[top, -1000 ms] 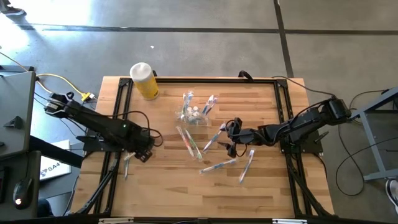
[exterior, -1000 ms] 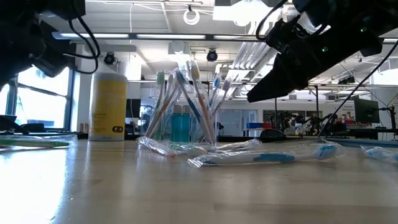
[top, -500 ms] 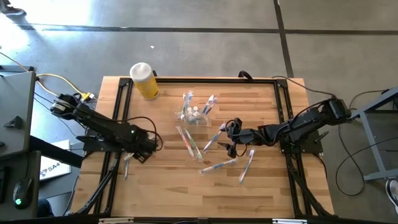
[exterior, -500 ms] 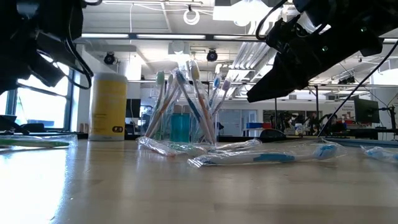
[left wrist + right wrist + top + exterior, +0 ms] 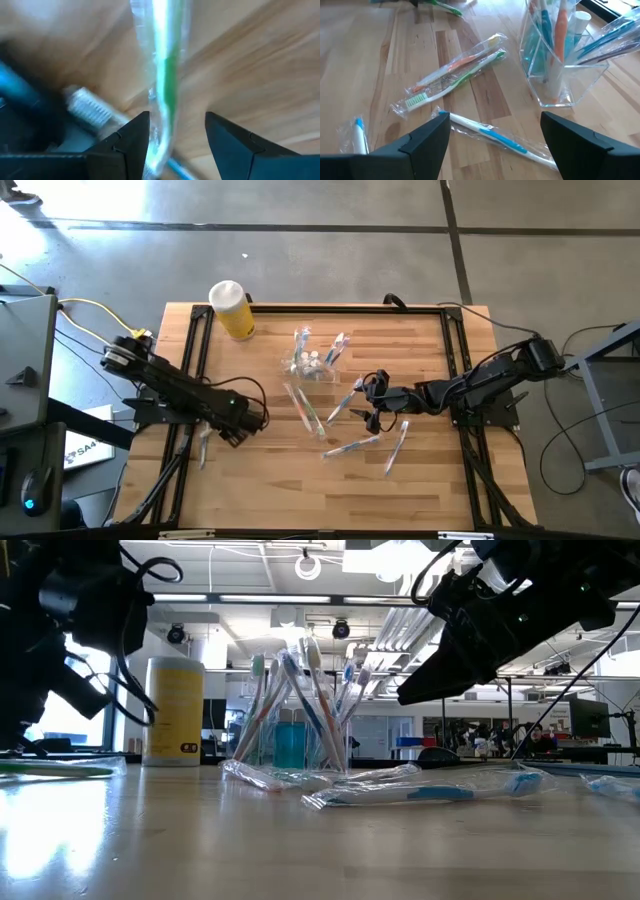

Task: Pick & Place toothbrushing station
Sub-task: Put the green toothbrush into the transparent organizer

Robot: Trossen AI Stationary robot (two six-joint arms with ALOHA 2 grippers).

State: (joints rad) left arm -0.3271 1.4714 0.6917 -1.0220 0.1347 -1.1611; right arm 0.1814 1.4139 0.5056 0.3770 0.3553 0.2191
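Your left gripper is hovering low over the left part of the table, just right of the black frame rail; in its wrist view the fingers are standing apart, and a wrapped green toothbrush is lying on the wood in line with the gap between them, with nothing clamped. In the high view that brush is lying at the left rail, just beside the gripper. Your right gripper is hanging over the middle of the table, to the right of the cup, and its fingers are spread wide and are empty. The clear cup is standing upright in the far middle of the table, with several brushes leaning in it; from the right wrist you are seeing blue and orange handles inside its walls. A wrapped orange and green pair is lying flat to the near left of the cup, and a wrapped white and blue brush is lying just ahead of the right gripper. In the high view more wrapped brushes are lying loose on the near side of the right gripper, one pointing left to right and another slanting beside it. The yellow cylinder with its white cap is standing at the far left corner, well apart from the cup.
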